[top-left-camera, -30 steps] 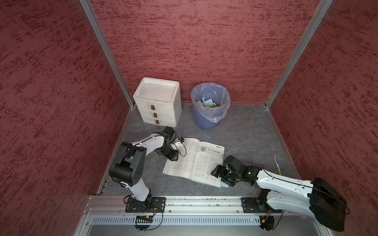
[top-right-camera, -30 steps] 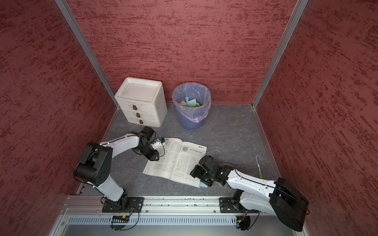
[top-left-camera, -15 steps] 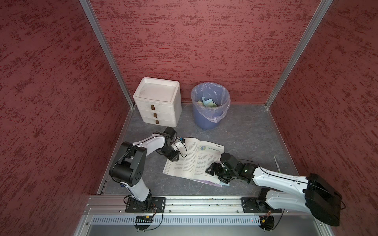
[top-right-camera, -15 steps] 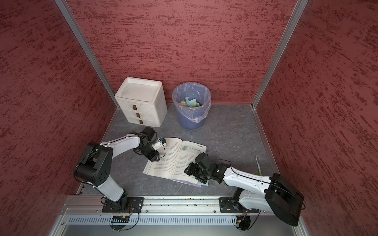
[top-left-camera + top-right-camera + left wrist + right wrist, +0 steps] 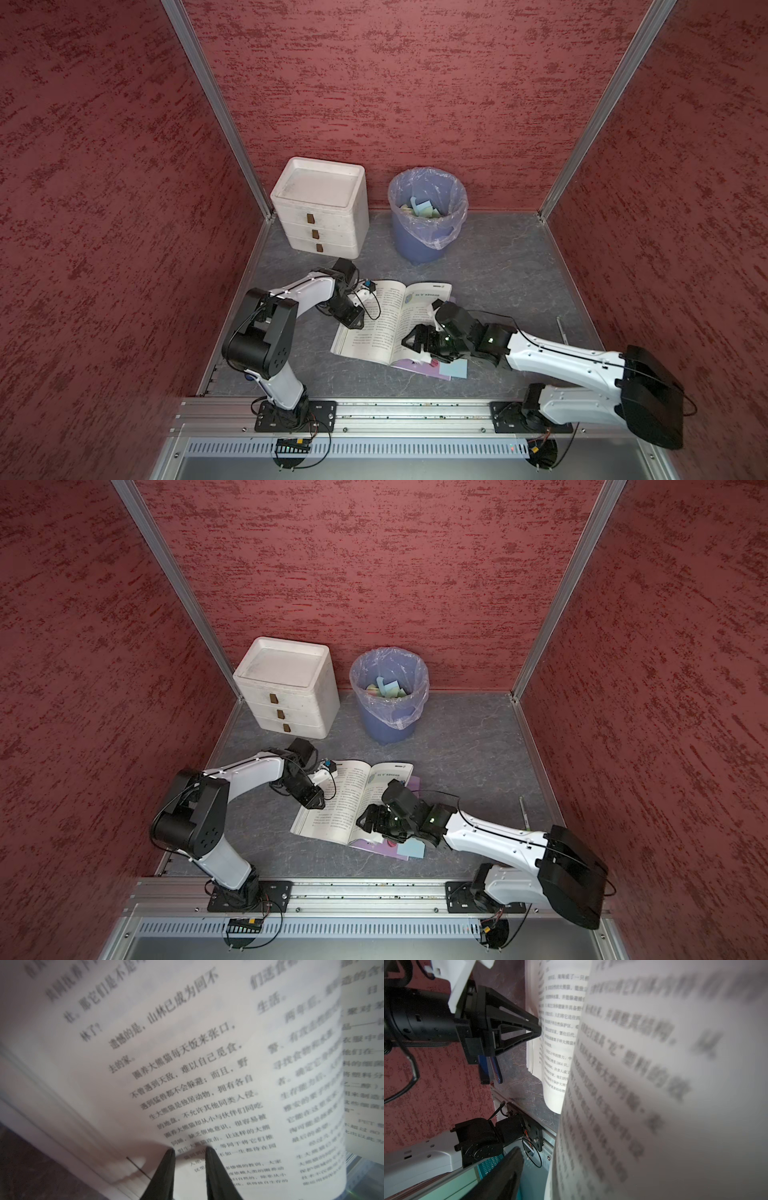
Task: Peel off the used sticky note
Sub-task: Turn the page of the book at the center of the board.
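Sticky note (image 5: 454,368), pale blue, is not yet peeled. It shows lower right of centre in both top views, stuck on the open book's purple page at its near right corner and poking out past the edge. The left gripper (image 5: 190,1150), fingers narrowly apart, presses on the left page. The right gripper (image 5: 411,341), jaws wide and seemingly holding nothing, props up curled pages just above the note. Grasping and peeling remain.

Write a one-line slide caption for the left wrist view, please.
The left end effector, black fingers slightly apart, rests its tips on a white page of Chinese print in the open book.
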Controlling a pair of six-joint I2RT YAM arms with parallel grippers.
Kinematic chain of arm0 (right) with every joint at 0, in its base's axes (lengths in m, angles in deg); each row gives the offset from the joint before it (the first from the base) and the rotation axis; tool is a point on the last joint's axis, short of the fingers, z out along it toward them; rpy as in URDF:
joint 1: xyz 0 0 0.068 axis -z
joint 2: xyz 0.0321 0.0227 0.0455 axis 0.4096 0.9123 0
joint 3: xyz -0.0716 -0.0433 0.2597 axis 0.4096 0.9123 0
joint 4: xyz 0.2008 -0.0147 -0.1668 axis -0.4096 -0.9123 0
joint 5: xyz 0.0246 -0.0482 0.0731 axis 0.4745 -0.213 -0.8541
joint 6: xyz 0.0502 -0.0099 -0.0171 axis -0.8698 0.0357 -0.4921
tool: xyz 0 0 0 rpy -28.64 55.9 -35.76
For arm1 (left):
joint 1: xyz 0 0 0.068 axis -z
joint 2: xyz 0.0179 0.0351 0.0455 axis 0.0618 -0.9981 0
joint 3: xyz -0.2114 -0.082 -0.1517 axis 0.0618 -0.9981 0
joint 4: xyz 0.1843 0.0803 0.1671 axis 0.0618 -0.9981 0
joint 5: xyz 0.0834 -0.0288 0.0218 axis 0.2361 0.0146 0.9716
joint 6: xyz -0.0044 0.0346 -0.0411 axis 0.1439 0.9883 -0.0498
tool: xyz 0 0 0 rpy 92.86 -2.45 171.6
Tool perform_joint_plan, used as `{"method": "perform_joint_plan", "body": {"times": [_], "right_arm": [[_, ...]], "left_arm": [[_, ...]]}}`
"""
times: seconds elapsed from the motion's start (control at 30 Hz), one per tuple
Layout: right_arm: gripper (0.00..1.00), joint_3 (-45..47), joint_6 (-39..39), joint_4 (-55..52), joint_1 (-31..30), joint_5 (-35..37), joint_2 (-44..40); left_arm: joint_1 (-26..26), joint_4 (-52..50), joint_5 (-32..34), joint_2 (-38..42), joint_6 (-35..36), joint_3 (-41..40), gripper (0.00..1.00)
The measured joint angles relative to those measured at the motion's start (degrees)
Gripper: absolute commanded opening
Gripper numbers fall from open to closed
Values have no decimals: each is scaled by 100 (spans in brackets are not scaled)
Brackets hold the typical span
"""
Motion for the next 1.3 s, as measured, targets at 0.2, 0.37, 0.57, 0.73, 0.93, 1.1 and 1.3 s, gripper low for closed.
{"method": "perform_joint_plan", "body": {"times": [0.2,0.37,0.57,0.73,0.93,1.1,1.3], "right_arm": [[85,-1078,385,326,-151,-173,1043],[88,-1816,636,540,-229,-352,1945],[95,-2116,776,643,-273,-509,2435],[98,-2116,938,636,-273,-538,2358],[98,-2135,1117,866,-273,-765,2155],[99,-2321,1038,1499,-262,-1091,2452],[99,-2227,898,1759,-168,-1156,2557]], "left_arm": [[-525,-138,-295,0,13,0,28],[-911,-234,-437,35,90,2,27],[-1416,-481,-568,391,267,46,27],[-1834,-804,-612,734,448,376,27],[-1937,-1134,-748,1117,557,920,27],[-1928,-1318,-833,1248,568,1025,27],[-1875,-1502,-833,1318,584,1027,27]]}}
